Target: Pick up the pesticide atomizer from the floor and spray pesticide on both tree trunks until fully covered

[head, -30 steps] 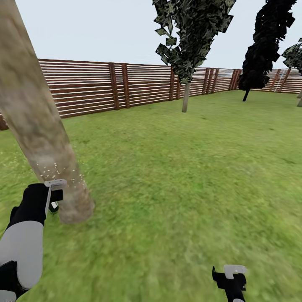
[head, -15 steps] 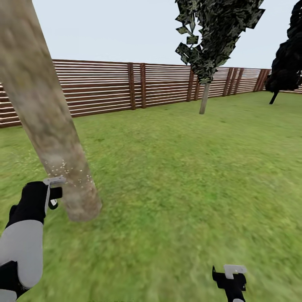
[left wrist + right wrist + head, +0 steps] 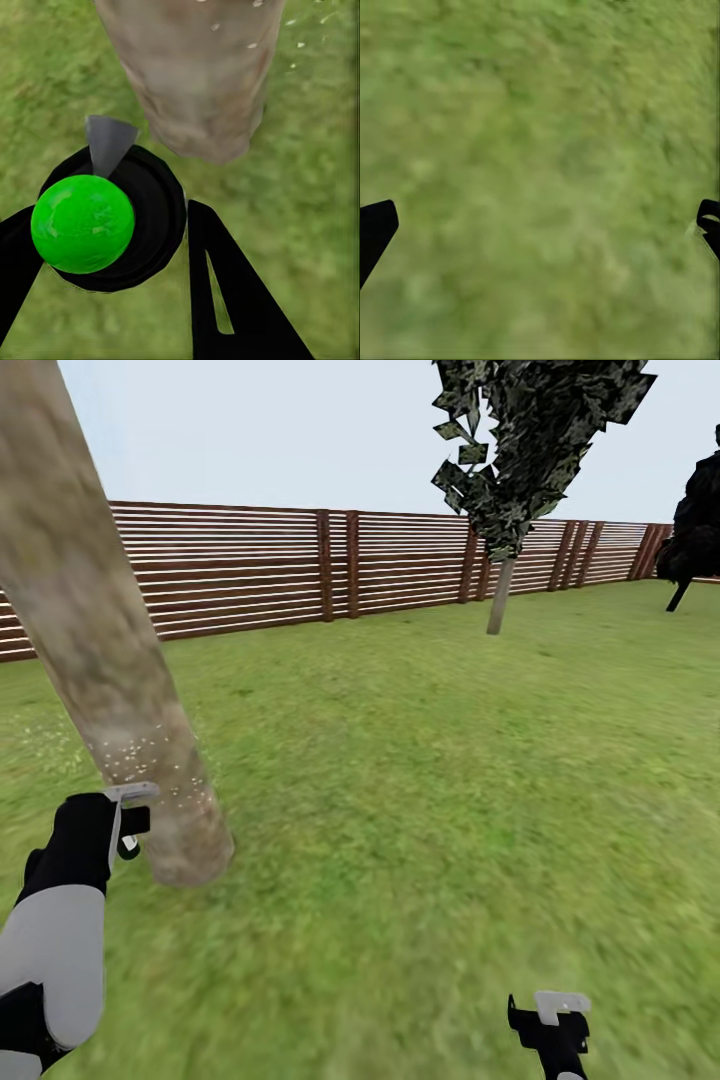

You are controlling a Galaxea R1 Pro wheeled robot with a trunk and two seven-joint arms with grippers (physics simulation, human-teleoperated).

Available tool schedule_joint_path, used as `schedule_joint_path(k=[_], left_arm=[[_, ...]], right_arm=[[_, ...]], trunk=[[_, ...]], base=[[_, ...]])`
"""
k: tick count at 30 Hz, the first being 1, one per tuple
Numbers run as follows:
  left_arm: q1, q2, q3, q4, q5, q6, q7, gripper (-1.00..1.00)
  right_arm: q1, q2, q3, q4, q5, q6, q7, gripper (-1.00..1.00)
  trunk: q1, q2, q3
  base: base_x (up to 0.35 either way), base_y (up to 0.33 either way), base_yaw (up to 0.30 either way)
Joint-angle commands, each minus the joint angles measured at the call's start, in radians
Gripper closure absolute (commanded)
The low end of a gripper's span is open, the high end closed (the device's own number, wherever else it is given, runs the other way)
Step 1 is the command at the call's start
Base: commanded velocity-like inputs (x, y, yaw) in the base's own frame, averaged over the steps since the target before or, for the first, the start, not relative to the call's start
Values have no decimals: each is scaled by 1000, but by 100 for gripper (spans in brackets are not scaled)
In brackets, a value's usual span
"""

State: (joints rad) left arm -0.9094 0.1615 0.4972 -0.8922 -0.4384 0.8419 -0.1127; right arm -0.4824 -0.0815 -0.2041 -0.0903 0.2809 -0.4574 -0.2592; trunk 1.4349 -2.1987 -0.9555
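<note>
Grass lawn [image 3: 430, 790] fills most of the head view, w/ a brown slat fence [image 3: 250, 565] running across the upper third under pale sky. Near tree trunk [image 3: 95, 630] is a thick, mottled grey-brown column slanting from the upper left corner down to its base at lower left; pale specks dot the bark low down, approx. level w/ the left gripper. Second tree [image 3: 530, 430] stands at upper right, dark angular crown over a thin pale trunk, close to the fence and well apart from the near trunk. A black narrow tree [image 3: 695, 530] sits at the far right edge. Left arm comes up from the lower left corner; left gripper [image 3: 128, 820] is just beside the trunk's lower part. In the left wrist view the black fingers [image 3: 225, 285] flank the pesticide atomizer [image 3: 112, 217], a black round body w/ a bright green ball on top and a grey nozzle pointing at the trunk base near the upper centre of that frame; jaws look clamped on it, though the contact itself is hard to make out. Right gripper [image 3: 550, 1025] sits low at lower right over bare grass; in the right wrist view its fingertips [image 3: 375, 229] stand at opposite frame edges, spread wide, nothing between them.
</note>
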Motion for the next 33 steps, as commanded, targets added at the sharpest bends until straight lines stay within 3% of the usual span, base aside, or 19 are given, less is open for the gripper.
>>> schedule_joint_path(k=[1, 10, 22, 31, 33], left_arm=[[0, 0, 2, -1, -11, 3, -10, 100], [3, 1, 3, -1, -12, 5, -10, 100], [4, 0, 1, -1, -13, 5, -10, 100], [11, 0, 2, 1, -11, 0, -10, 100], [36, 1, 3, 5, -10, -9, -10, 100]], right_arm=[[-1, 0, -7, 1, 11, -3, -3, -100], [-1, 3, -6, 1, 11, -3, -3, -100], [-1, 5, -6, 1, 11, -3, -3, -100], [-1, 4, -6, 1, 11, -3, -3, -100], [-1, 4, -6, 1, 10, -3, -3, -100]], trunk=[[0, 0, -1], [0, 0, -1], [0, 0, 1], [0, 0, 1], [0, 0, 1]], base=[[239, -187, 0], [253, -174, 27], [128, -247, 250], [81, -269, 8], [57, -270, 0]])
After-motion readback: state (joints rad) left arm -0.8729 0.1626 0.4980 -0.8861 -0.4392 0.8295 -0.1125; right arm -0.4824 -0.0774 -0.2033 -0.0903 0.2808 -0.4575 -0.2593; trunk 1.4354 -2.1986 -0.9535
